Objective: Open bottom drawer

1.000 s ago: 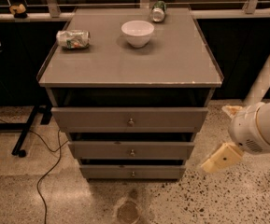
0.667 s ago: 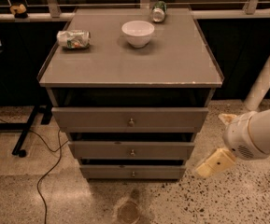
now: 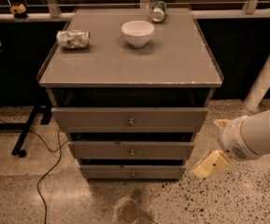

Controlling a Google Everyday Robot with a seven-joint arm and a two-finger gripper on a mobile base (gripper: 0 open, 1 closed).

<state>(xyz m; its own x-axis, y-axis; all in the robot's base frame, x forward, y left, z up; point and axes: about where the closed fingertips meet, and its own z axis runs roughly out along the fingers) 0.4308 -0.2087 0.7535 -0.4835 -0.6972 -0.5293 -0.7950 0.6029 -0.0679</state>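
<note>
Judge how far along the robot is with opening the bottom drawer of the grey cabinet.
Done: nothing visible; the narrow grey bottom drawer with a small round metal knob is untouched. In hand: the beige two-finger hand hangs open right of that drawer, low, clear of it. Left: reach the knob, grip, pull.

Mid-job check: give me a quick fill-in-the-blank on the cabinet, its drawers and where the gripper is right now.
1. The cabinet has ___ grey drawer fronts.
2. The gripper hangs to the picture's ___ of the bottom drawer, clear of its knob.
3. The white bowl stands on the cabinet's ___.

Missing words: three; right; top.
</note>
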